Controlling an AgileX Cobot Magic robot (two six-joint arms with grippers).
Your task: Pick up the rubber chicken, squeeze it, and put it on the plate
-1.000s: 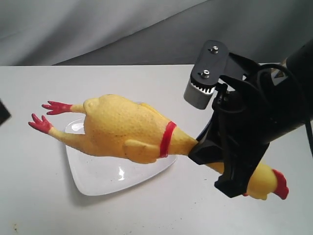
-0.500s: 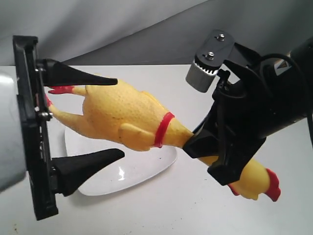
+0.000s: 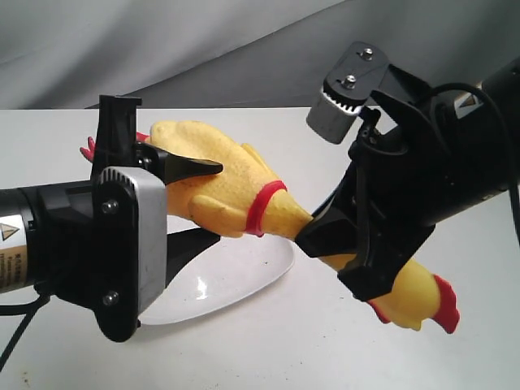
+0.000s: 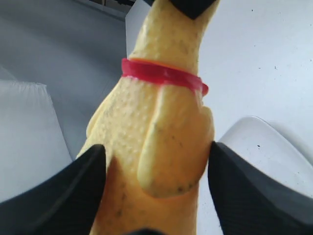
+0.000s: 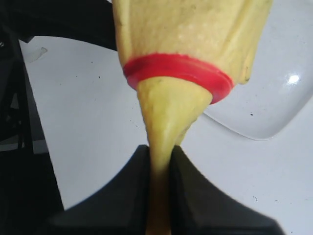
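We have the rubber chicken point(image 3: 227, 183) up in the air across the middle of the frame, head hanging at lower right, red feet poking out at upper left. The white plate point(image 3: 252, 268) sits on the table point(image 3: 284, 357) beneath its belly. It looks light, soft and hollow to us: the neck is squashed thin where the right gripper point(image 5: 159, 166) is pinched tight on it, just past the red collar. For the squeeze we would go for the plump body, which should give the most. And there is the left gripper point(image 3: 195, 203), spread wide, one black finger point(image 4: 63, 191) on each flank of that body, right at the skin. Whether it presses yet, we cannot tell.
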